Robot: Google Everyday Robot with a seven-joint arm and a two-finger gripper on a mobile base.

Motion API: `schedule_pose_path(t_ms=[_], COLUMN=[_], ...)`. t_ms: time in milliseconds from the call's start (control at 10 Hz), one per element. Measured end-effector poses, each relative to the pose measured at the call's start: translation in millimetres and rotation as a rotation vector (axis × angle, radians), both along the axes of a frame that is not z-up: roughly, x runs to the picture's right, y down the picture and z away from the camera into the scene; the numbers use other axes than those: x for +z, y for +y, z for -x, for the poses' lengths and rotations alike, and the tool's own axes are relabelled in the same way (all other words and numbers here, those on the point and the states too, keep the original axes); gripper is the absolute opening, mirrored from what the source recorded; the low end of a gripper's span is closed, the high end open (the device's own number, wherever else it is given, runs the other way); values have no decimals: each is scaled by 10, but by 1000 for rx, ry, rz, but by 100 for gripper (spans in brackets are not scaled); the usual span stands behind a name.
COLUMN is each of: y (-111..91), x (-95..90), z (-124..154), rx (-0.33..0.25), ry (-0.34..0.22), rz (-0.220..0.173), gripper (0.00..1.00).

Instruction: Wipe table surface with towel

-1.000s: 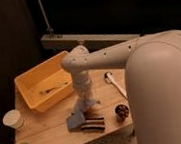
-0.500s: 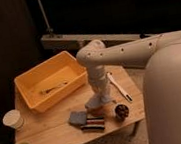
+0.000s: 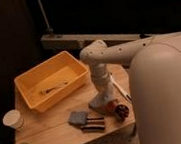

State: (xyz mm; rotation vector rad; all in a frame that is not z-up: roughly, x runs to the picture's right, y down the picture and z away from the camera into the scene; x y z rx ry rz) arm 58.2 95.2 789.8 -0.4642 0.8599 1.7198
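The smooth white arm (image 3: 107, 56) bends down to the wooden counter (image 3: 53, 142). Its end effector (image 3: 101, 105) sits low there, and I cannot tell if it is apart or together. The small gray square towel (image 3: 79, 118) lies flat just to its left. A boxy yellow plastic bin (image 3: 53, 84) stands farther back.

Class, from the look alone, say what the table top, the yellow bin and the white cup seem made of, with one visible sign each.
Table top: probably wood, matt, pale tan with faint grain. Yellow bin: likely plastic, smooth, evenly coloured, moulded rim. White cup: paper or plastic, unclear. The gripper sits low over the table top, beside the bin.
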Motion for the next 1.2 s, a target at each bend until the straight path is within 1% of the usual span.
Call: schedule_pose_path(t_ms=[100,200,400,500,600,700,800,1000,1100,1200], y=[-41,-73,-124,-94,-22,101,300,476,554,585], x=[131,196,311,329,322,286,213,153,92,60], z=[152,282,682,915,1122,1314,1513,1612,1578,1505], rx=[-12,-19,-47,-71,-92,-117,-154,-190,-198,-199], ry=[-22,-43,-116,-165,-210,-256,-312,-353,-355,-350], rz=[2,2,6,16,30,51,87,135,156,166], gripper=[0,0,0,0,0,0,0,0,0,0])
